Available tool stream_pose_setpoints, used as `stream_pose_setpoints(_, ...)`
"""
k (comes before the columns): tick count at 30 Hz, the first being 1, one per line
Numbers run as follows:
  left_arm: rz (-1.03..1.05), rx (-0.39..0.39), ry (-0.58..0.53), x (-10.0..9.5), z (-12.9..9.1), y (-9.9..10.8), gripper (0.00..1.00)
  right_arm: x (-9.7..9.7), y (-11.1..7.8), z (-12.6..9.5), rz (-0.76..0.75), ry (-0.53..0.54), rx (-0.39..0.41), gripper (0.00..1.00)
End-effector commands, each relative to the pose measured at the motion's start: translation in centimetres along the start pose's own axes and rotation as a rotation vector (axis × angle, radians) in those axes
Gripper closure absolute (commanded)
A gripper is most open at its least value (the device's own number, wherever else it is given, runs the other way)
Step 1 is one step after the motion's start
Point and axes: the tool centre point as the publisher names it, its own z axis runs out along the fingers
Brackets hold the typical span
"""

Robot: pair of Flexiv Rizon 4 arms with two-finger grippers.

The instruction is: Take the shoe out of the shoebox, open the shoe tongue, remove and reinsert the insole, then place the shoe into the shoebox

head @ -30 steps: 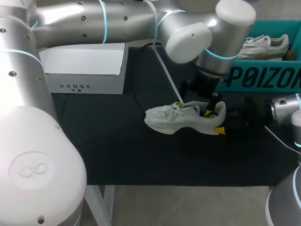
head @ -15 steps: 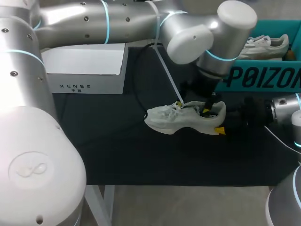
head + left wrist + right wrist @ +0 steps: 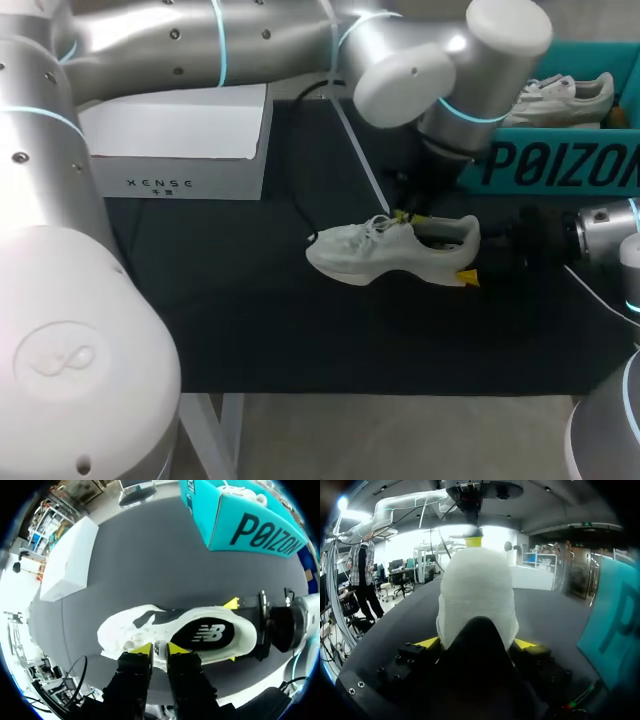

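Note:
A white shoe [image 3: 385, 252] stands upright on the dark table mat, toe to the left. My left arm comes across from the upper left, and my left gripper [image 3: 406, 215] sits at the shoe's tongue. In the left wrist view the left gripper [image 3: 160, 649] is shut on the white tongue edge, just beside the dark insole [image 3: 210, 633]. My right gripper [image 3: 472, 252] holds the heel from the right; in the right wrist view the right gripper [image 3: 476, 643] has both fingers against the shoe [image 3: 476, 587]. The teal shoebox [image 3: 560, 165] stands at the back right.
A second white shoe [image 3: 562, 97] lies in the teal shoebox [image 3: 250, 525]. A white box [image 3: 180, 140] stands at the back left, also in the left wrist view as the white box [image 3: 67, 560]. Bare mat lies in front of the shoe.
My left gripper was wide open astride the shoe's tongue, one finger at the laces and one in the opening; it moved a little and shut on the tongue. The right gripper and the shoe stayed put.

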Motion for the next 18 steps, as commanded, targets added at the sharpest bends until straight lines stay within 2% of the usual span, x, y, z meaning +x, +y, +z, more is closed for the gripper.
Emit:
stream_pose_setpoints(1,-0.015,0.022,0.020,-2.2,-1.2,0.5,1.00,-0.1,-0.2,0.2,0.000,-0.002,0.003,1.00)
stream_pose_setpoints(9,-0.094,0.033,0.038,-6.4,-2.4,1.6,1.00,-0.1,-0.2,0.2,0.000,-0.002,0.003,1.00)
stream_pose_setpoints(13,-0.114,0.006,0.054,-7.3,-2.1,2.1,1.00,-0.1,-0.2,0.2,0.000,-0.002,0.003,1.00)
stream_pose_setpoints(14,-0.111,-0.009,0.060,-7.3,-2.0,2.3,0.92,-0.1,-0.2,0.2,0.000,-0.002,0.003,1.00)
stream_pose_setpoints(16,-0.108,-0.050,0.079,-7.0,-1.5,2.6,0.58,-0.1,-0.2,0.2,0.000,-0.002,0.003,1.00)
stream_pose_setpoints(18,-0.108,-0.083,0.104,-6.6,-0.9,2.8,0.51,-0.1,-0.2,0.2,0.000,-0.002,0.003,1.00)
